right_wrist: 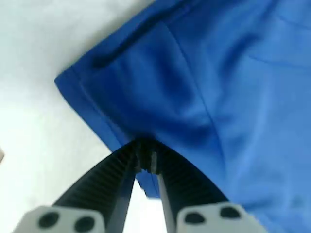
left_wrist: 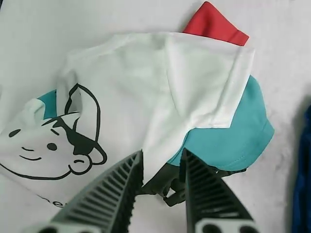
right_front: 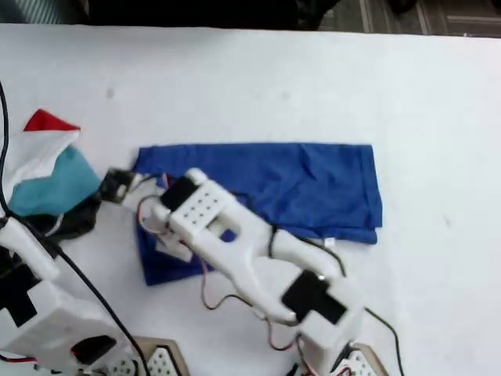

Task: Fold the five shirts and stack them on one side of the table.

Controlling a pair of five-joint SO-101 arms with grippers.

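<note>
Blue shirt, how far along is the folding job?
Seemingly done: a pile with a white shirt on top sits at the side of the table. In hand: nothing; the right gripper is shut above the blue shirt, lying partly folded. Remaining: finish folding, add it to the pile.

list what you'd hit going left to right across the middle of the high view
heap of white, red and teal cloth shirts → right arm's black claw → spread-out royal-blue fabric shirt → bare white tabletop
</note>
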